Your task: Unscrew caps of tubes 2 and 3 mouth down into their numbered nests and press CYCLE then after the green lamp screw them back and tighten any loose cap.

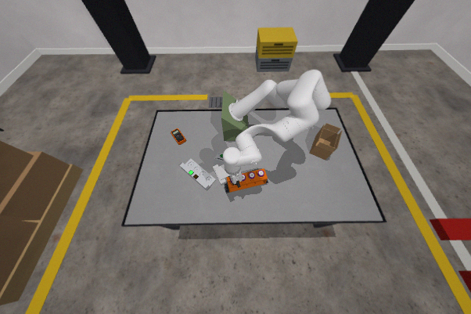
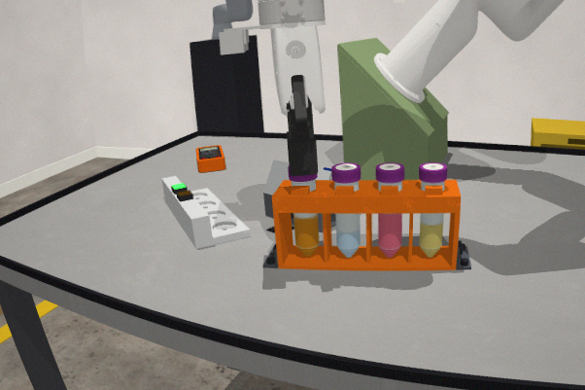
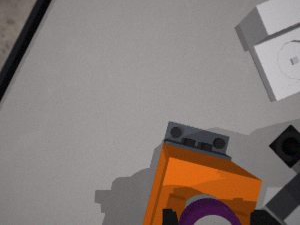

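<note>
Gripper (image 2: 302, 169) is lowered over the cap of tube 4 (image 2: 302, 177), the purple cap at the end of the orange rack (image 2: 364, 200) nearest the cap tray (image 2: 204, 229). Fingers are held about half open and straddle the cap. They are judged not yet clamped, so nothing is held. In the wrist view only the cap's upper arc is seen, between the dark finger tips.

Status: all four tubes are capped, the nests appear vacant and the green lamp (image 2: 179, 188) is lit. The tightness check of the untouched caps is judged to be in hand.

Risks:
- If the fingers are closed off-centre, the cap may be pinched at its rim and slip when turned.
- If the cap is turned the wrong way, it would be loosened, though it is meant to stay on.
- If downward pressure is excessive, the tube could be jammed in the rack.

Surroundings: the grey key housing (image 2: 268, 203) stands just behind the rack's near end and is partly hidden by it. READY must be reached there later, with little room beside the rack. An orange meter (image 2: 210, 158) and a cardboard box (image 1: 325, 141) lie well apart.
</note>
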`<state>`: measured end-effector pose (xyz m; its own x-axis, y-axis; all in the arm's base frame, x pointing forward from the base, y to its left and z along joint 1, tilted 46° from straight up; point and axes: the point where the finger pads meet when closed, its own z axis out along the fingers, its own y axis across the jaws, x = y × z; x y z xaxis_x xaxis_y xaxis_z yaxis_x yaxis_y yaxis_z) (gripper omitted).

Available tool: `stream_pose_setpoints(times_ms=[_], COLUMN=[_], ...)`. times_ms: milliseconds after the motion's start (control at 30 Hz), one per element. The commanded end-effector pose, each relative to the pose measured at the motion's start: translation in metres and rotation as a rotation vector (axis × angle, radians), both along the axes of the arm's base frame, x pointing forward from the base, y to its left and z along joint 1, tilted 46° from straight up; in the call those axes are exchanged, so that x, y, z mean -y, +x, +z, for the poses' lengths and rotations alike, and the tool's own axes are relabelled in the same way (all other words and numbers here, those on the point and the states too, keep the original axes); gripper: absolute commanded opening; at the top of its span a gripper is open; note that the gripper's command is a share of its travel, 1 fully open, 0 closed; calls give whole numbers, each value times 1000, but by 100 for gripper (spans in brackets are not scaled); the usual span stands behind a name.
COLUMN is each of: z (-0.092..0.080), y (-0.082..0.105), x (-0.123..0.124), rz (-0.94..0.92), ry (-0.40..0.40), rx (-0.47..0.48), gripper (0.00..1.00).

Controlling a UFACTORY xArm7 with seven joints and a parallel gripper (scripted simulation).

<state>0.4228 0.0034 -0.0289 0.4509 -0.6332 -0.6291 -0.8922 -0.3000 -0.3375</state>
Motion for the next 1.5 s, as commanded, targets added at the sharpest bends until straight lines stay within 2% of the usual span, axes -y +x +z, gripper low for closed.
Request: stream_pose_setpoints(times_ms=[0,900,933,1400,1467], z=[0,-7,-7,-7,-7], y=[2,2,2,2,2], x=[2,-5,-5,-5,-5], rz=[-5,-5,-5,-5,-33], ry=[-4,-4,-4,-4,-2], rx=[5,5,5,5,-24], gripper=[46,46,0,0,0])
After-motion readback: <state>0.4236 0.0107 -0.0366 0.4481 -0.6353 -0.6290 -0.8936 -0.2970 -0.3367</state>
